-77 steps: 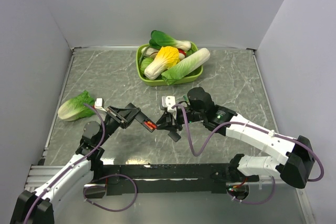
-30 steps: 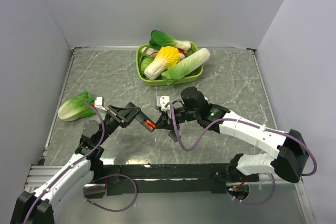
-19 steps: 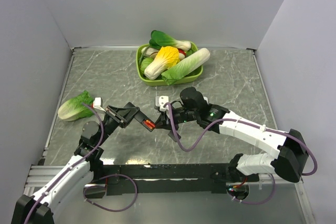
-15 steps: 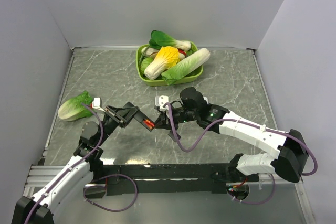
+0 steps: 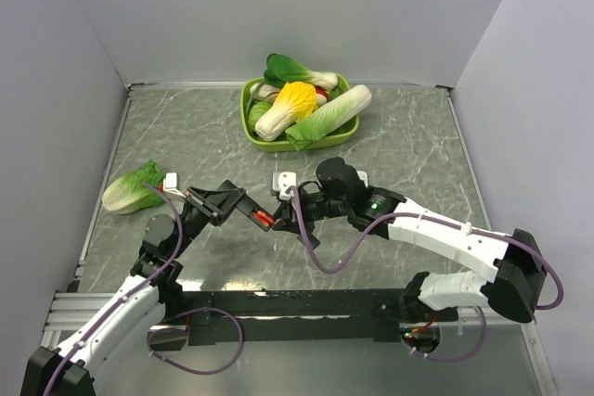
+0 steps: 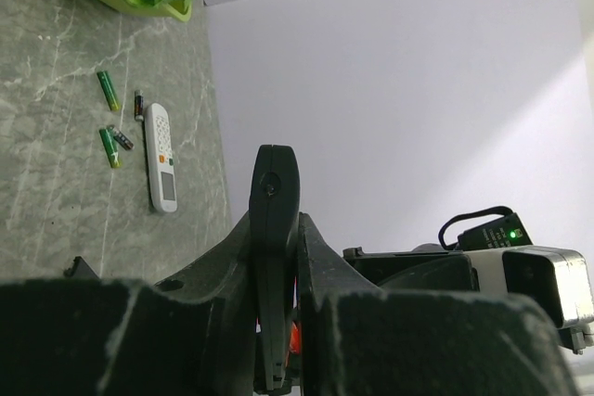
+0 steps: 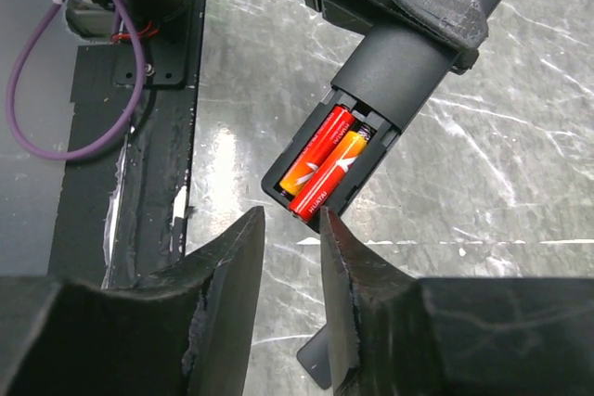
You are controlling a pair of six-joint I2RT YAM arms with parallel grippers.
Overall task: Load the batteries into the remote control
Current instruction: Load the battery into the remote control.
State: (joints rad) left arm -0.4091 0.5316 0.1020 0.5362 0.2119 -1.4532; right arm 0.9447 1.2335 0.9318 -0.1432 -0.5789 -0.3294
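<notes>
The grey marbled bench [image 5: 186, 136] carries a green basket [image 5: 247, 104] of vegetables at the back and a cabbage leaf [image 5: 133, 188] on the left. Over its middle, the left end effector [image 5: 232, 204] is clamped on the black remote [image 7: 408, 57], whose uncovered battery bay faces the right end effector [image 7: 290, 220]. That one's fingers stand slightly apart and empty, just short of the bay. A white remote [image 6: 161, 157] lies on the bench. Two red-orange batteries [image 7: 325, 162] sit side by side in the bay. Green batteries [image 6: 109, 90] lie beside the white remote.
</notes>
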